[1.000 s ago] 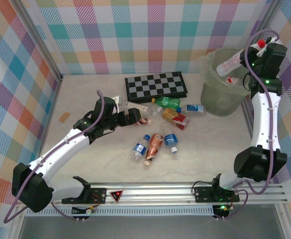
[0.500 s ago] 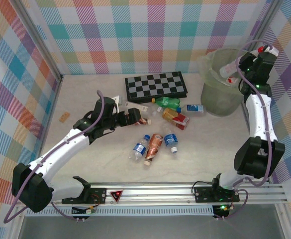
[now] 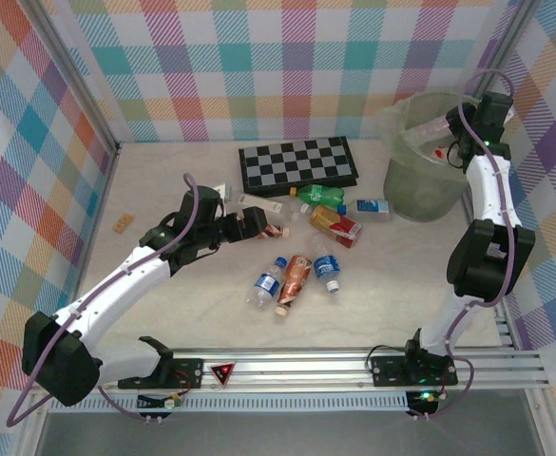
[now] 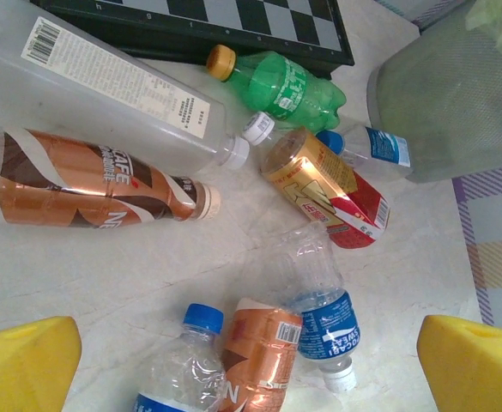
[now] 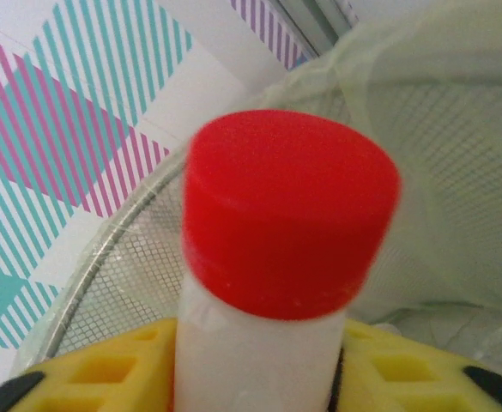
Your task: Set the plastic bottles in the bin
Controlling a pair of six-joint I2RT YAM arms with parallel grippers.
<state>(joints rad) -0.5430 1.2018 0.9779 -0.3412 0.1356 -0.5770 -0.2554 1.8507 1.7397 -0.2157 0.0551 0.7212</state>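
Several plastic bottles lie on the table. In the left wrist view I see a long clear bottle (image 4: 122,81), a brown one (image 4: 87,184), a green one (image 4: 293,86), an orange-red one (image 4: 328,184) and a blue-labelled one (image 4: 323,292). My left gripper (image 4: 249,365) hovers open above them, and the overhead view shows this left gripper (image 3: 257,223) left of the pile. My right gripper (image 3: 460,133) reaches over the bin (image 3: 420,190). A white bottle with a red cap (image 5: 285,215) sits between the right gripper (image 5: 255,369) fingers, slanting into the bin mouth.
A black-and-grey checkerboard (image 3: 297,163) lies behind the bottles. A small tan block (image 3: 122,223) sits near the left wall. Three more bottles (image 3: 295,277) lie nearer the front edge. Checked walls close in the table on three sides.
The right arm has moved down and slightly left over the bin, bringing the red-capped bottle lower into its mouth. The left arm has stayed still.
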